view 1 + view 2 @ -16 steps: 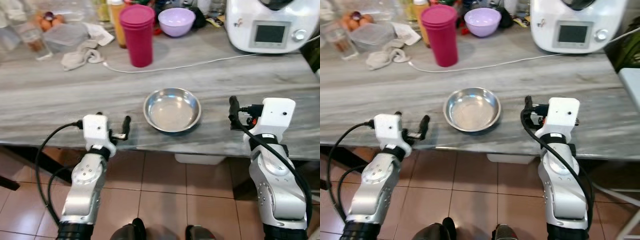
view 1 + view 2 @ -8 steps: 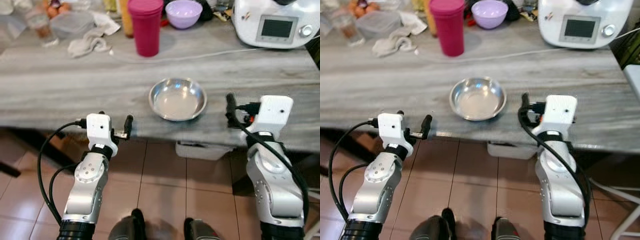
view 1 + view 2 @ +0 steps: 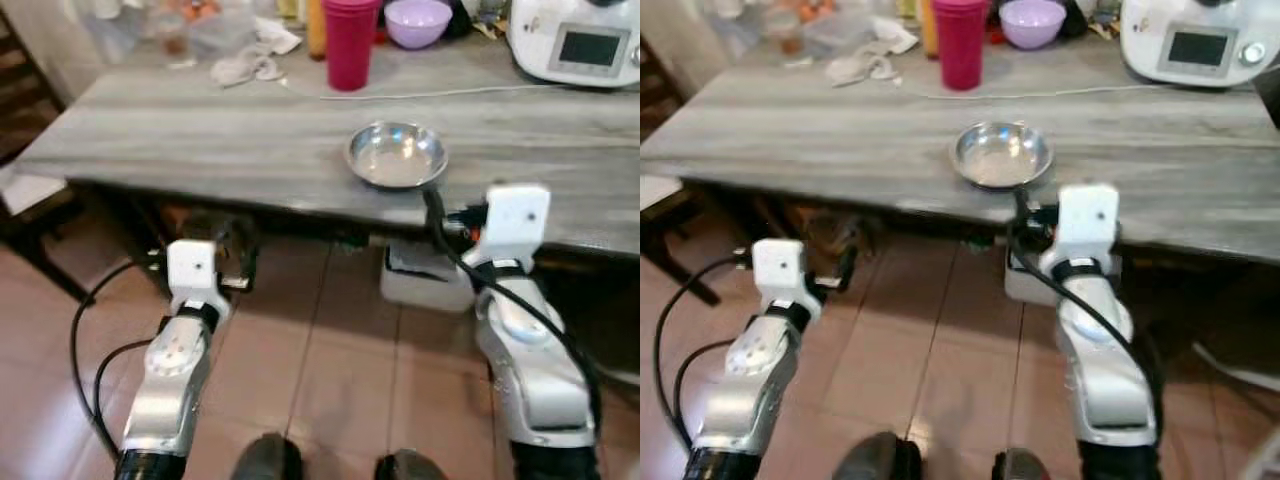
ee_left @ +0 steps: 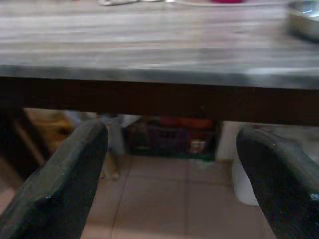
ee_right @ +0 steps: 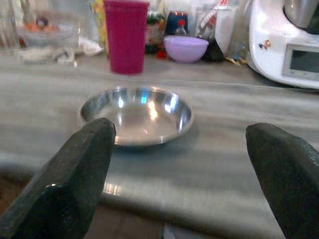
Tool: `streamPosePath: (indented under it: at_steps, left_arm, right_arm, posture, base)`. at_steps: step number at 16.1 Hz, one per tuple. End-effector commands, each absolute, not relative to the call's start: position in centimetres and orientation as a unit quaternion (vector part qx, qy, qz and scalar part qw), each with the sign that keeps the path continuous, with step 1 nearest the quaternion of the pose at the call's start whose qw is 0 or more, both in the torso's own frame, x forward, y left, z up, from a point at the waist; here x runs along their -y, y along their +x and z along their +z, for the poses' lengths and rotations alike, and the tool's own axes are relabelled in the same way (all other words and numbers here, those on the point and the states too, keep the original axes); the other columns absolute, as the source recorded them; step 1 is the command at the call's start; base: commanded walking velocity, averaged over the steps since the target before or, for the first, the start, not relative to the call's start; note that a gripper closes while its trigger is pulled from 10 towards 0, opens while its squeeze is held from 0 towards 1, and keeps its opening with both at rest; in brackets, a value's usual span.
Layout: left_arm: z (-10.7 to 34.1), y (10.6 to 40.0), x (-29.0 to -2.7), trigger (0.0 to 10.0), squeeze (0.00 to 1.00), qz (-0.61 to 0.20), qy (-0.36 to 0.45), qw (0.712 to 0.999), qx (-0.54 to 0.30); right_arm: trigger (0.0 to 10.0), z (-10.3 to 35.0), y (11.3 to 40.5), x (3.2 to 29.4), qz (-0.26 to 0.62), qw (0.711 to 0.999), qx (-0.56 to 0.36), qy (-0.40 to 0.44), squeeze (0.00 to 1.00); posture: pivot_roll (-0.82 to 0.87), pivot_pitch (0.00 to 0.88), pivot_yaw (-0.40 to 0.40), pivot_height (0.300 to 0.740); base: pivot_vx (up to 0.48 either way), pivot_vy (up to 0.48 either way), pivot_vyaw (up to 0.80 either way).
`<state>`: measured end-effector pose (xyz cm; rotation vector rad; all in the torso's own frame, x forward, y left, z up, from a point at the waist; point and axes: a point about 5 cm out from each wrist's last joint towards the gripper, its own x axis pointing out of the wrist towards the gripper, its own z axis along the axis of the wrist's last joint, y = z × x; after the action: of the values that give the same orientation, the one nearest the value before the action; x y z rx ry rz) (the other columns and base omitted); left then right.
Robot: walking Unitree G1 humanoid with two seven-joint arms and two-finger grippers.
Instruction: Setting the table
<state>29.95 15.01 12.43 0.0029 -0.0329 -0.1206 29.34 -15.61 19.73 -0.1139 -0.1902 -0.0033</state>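
Observation:
A round steel bowl sits empty near the front edge of the grey wooden table. My right gripper is open and level with the tabletop just short of its edge, and the steel bowl lies straight ahead between its fingers. My left gripper is open and empty. It is held lower, in front of the table's dark underside, left of the bowl. In the right eye view the left gripper hangs over the tiled floor.
At the table's back stand a red tumbler, a purple bowl, a white appliance, a crumpled cloth and containers. A white cable runs across the table. A white bin and clutter sit under it.
The whole view has pulled back from the table and swung, so more floor and the table's left end show. Both grippers now sit off the tabletop and are still open. The bowl has not moved.

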Motion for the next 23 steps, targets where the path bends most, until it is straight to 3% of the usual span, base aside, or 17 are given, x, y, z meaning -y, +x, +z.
streamPosePath:
  at_steps: [1,8,19,23]
  left_arm:
    - [12.5,29.8,-15.1,10.0,0.00,-0.061,0.009,0.998,0.016]
    - [12.4,29.8,-15.2,10.0,0.00,-0.062,0.015,0.998,0.015]
    - [12.6,29.4,-14.9,10.0,0.00,-0.094,0.004,0.995,0.039]
    - [12.5,29.4,-14.7,10.0,0.00,-0.097,0.004,0.995,0.038]
  right_arm:
    - [10.0,19.8,29.2,15.7,-0.006,0.993,0.103,-0.058,0.00]
    - [10.0,19.0,29.3,16.3,-0.010,0.997,0.073,-0.033,0.00]
    - [10.0,18.8,29.1,16.3,-0.004,0.997,0.070,-0.022,0.00]
    - [10.0,18.7,29.1,16.4,-0.006,0.997,0.069,-0.021,0.00]
  posture:
    - [-0.22,0.194,0.050,0.740]
    - [-0.22,0.190,0.049,0.740]
    - [-0.22,0.191,0.043,0.740]
    - [-0.23,0.195,0.042,0.740]
  base:
    - [-0.341,0.000,0.00]
    - [-0.339,0.000,0.00]
    - [0.000,0.000,0.00]
    - [0.000,-0.323,0.00]
